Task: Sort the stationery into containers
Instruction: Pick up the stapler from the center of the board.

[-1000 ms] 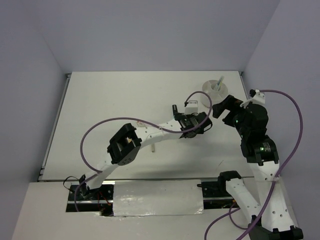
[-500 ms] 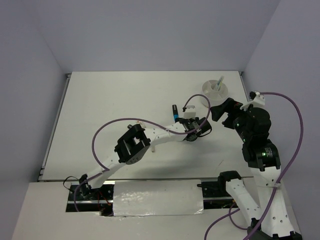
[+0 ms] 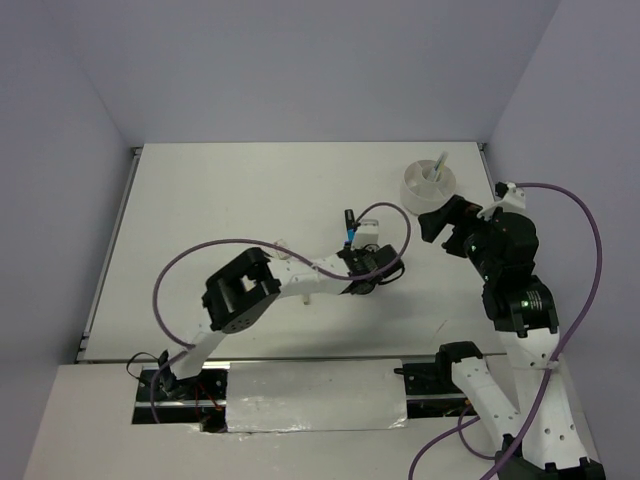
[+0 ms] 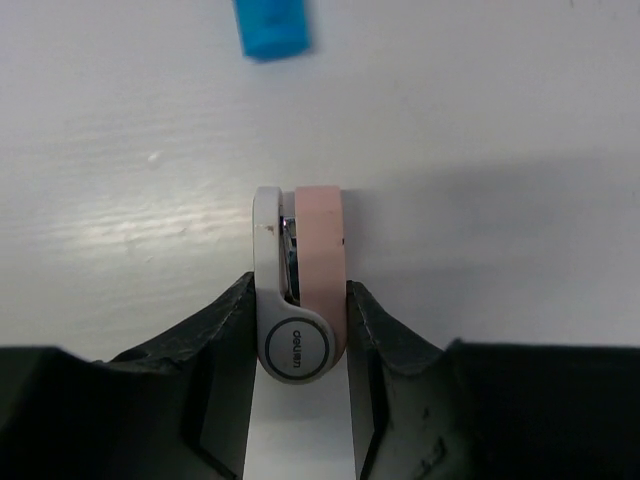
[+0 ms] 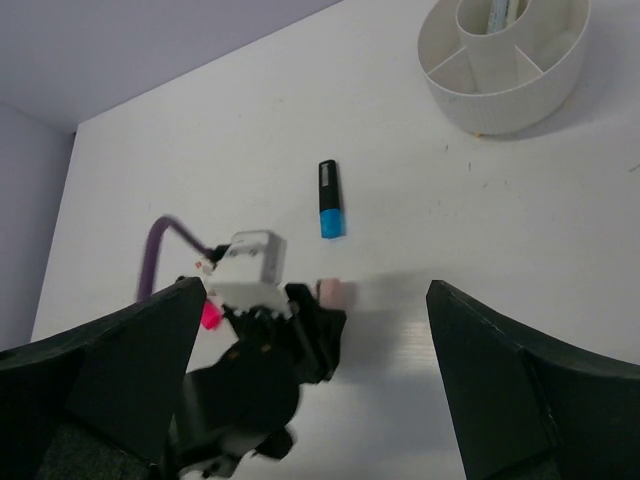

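Observation:
A pink-and-white stapler (image 4: 320,255) lies on the white table, and my left gripper (image 4: 298,335) is shut on it, one jaw against each side. From above, the left gripper (image 3: 365,263) sits mid-table. The stapler (image 5: 333,293) sticks out of it in the right wrist view. A blue-and-black highlighter (image 3: 349,225) lies just beyond it, also seen in the wrist views (image 4: 272,27) (image 5: 329,199). A pink highlighter (image 5: 211,316) peeks out behind the left wrist. The round white divided container (image 3: 425,186) (image 5: 447,80) stands far right with a pen (image 3: 438,168) in it. My right gripper (image 3: 440,216) hovers open and empty near it.
The left arm's purple cable (image 3: 200,255) loops over the table's middle. The table's left edge rail (image 3: 112,240) and the grey side walls bound the area. The right arm's cable (image 3: 590,220) arcs along the right side.
The left gripper has drawn left and nearer and its jaws have come together on the stapler. The right gripper shifted slightly and stayed open.

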Robot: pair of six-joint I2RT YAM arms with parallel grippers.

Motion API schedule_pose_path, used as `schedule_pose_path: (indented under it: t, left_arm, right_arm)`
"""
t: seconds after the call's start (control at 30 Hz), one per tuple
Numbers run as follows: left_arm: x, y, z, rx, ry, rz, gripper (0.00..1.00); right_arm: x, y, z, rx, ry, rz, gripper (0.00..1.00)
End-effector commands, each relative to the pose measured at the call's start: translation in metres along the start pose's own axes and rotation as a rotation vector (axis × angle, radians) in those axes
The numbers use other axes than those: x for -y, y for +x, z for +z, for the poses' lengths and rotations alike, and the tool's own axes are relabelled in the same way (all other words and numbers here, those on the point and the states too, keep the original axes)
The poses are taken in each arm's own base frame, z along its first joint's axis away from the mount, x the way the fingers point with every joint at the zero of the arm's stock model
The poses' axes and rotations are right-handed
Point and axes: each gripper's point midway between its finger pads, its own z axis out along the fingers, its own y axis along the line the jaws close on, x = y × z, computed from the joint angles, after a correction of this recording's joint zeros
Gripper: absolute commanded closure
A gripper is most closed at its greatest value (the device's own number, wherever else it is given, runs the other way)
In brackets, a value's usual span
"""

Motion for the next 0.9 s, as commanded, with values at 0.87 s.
schedule_pose_path:
  t: [0.87]
  left_arm:
    - [-0.033,-0.134,-0.288,0.813,1.032,0.170,1.00]
  right_arm:
    - [-0.127,0.058,-0.002,-0.237,-0.412,0.180,0.10]
